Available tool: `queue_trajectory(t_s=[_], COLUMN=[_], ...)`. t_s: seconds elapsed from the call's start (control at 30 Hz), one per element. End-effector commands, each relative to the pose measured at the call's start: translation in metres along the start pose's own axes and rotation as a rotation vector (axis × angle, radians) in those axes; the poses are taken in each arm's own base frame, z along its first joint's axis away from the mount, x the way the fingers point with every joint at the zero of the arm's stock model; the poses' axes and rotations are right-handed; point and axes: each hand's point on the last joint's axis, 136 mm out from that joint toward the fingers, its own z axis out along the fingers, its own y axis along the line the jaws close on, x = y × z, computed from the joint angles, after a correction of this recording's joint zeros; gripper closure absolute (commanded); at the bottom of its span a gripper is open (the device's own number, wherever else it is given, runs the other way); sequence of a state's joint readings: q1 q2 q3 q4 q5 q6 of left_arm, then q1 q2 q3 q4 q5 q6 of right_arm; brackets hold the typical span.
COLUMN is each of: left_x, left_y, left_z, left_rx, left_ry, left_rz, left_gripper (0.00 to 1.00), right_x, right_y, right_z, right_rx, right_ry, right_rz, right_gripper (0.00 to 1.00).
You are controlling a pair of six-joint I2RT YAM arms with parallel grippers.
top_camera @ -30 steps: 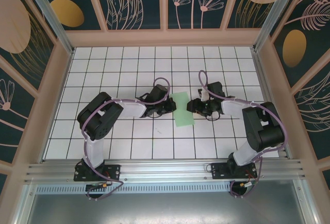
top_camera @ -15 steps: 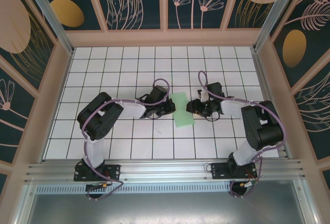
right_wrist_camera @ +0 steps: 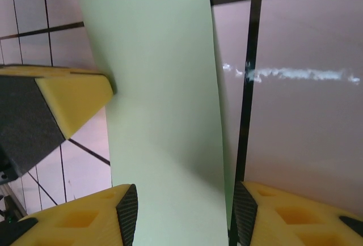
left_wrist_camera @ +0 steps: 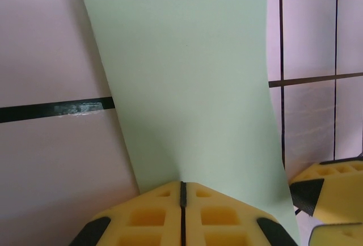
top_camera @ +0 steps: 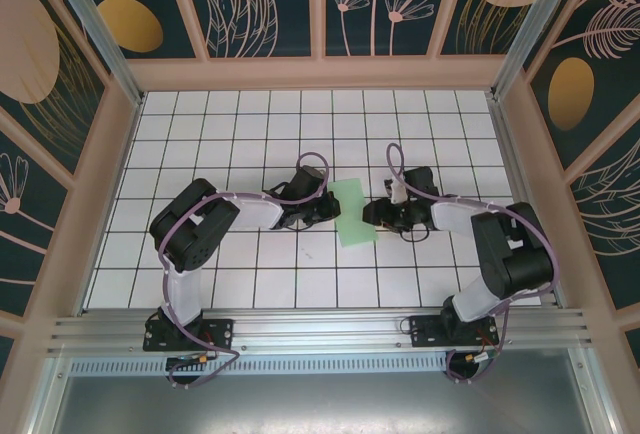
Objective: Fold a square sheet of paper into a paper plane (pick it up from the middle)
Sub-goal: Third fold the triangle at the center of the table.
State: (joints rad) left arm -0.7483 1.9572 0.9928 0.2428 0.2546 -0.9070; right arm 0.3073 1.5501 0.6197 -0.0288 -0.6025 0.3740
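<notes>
- Top external: pale green sheet of paper (top_camera: 351, 211) sits on the gridded surface (top_camera: 230, 124), directly between my left fingers (top_camera: 326, 210) and right fingers (top_camera: 372, 212). Each pair is at one long edge of it.
- Left wrist: left fingers are pressed together and clamped on the sheet's near edge. The paper curves as it runs away from the pinch.
- Same view: one right finger shows just right of the left fingers, beside the sheet's edge.
- Right wrist: right fingers stand apart, one on each side, with the paper running out ahead between them.
- I can't tell whether either right pad touches the sheet.
- Right wrist also shows one left finger against the sheet's edge, ahead and left of the right fingers.
</notes>
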Motion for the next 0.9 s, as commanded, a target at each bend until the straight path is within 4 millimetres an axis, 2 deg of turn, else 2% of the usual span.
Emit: queue_trajectory(t_s=[0.0, 0.33, 0.67, 0.87], left_x=[0.008, 0.008, 0.008, 0.011], left_y=[0.003, 0.002, -0.005, -0.001], left_z=[0.004, 0.003, 0.002, 0.005], left_rx=[0.002, 0.009, 0.025, 0.011], left_ry=[0.017, 0.022, 0.033, 0.051], left_rz=[-0.005, -0.004, 0.044, 0.065], left_gripper=[0.9, 0.89, 0.89, 0.9], right_x=[0.02, 0.015, -0.005, -0.018], right_y=[0.001, 0.024, 0.028, 0.027], right_z=[-0.005, -0.012, -0.009, -0.002], right_rx=[-0.018, -0.121, -0.114, -0.118], right_ry=[0.043, 0.024, 0.01, 0.03], right_rz=[0.036, 0.039, 0.012, -0.013], right_gripper=[0.48, 0.51, 0.51, 0.51])
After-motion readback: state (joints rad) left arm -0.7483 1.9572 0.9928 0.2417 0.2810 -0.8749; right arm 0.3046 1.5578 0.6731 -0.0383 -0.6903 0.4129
